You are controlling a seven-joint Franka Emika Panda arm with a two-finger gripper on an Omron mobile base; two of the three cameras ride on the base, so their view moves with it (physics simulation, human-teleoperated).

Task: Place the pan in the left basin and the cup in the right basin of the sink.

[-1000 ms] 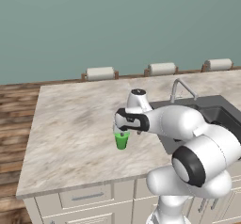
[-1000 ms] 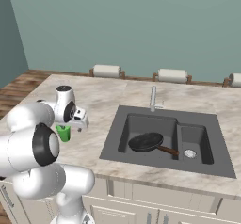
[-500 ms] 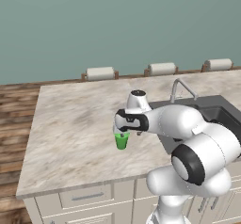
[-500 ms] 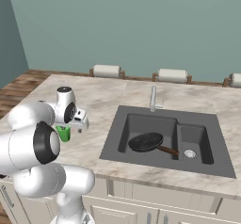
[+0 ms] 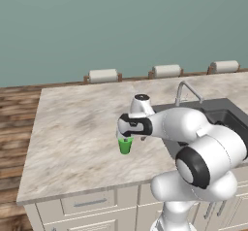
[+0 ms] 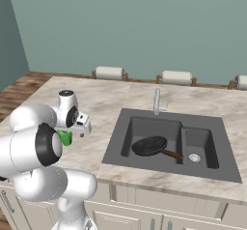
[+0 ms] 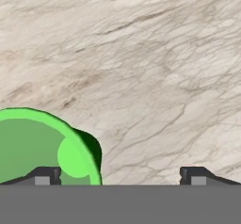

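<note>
Nothing much has changed since a moment ago: the gripper hangs in the same spot over the cup, jaws spread wide and holding nothing. Through the hand camera the cup sits off to one side, its open mouth under one fingertip rather than centred between the two, so the jaws are not around it. There is one cup, standing upright on the marble counter, well away from the sink on the counter's open side. One pan lies in the left basin, its handle reaching toward the divider. The right basin next to it shows its silver drain. One faucet rises behind the sink.
</note>
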